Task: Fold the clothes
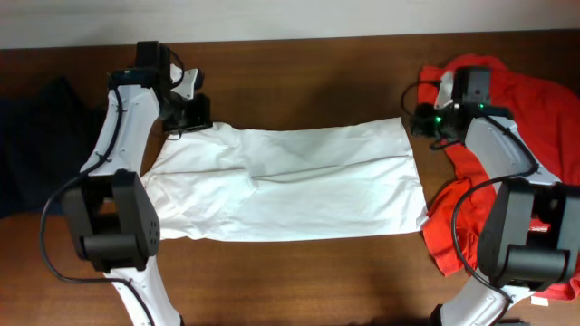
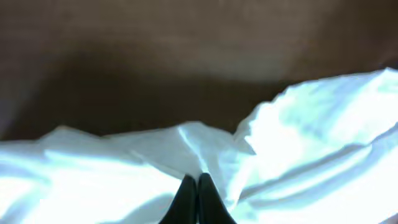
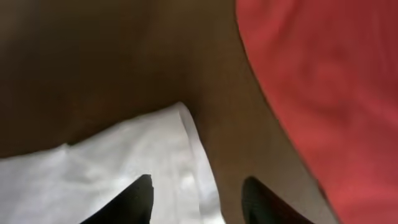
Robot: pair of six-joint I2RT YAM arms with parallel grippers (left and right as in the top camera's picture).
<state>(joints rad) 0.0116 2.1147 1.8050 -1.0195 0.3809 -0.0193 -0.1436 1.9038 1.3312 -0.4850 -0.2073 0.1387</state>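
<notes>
The white T-shirt (image 1: pixel 290 181) lies flat across the middle of the table, folded into a long band; no print shows. My left gripper (image 1: pixel 186 122) is at its far left corner. In the left wrist view its fingers (image 2: pixel 197 180) are pressed together with a raised fold of white cloth (image 2: pixel 298 143) at their tips. My right gripper (image 1: pixel 419 122) is at the far right corner. Its fingers (image 3: pixel 198 186) are open, one over the white cloth (image 3: pixel 124 162), one over bare wood. The red T-shirt (image 1: pixel 535 100) lies crumpled at the right, also in the right wrist view (image 3: pixel 323 74).
A dark navy garment (image 1: pixel 36 136) lies at the far left edge. The brown wooden table (image 1: pixel 299 81) shows bare behind and in front of the white shirt. The arm bases stand at the front left and front right.
</notes>
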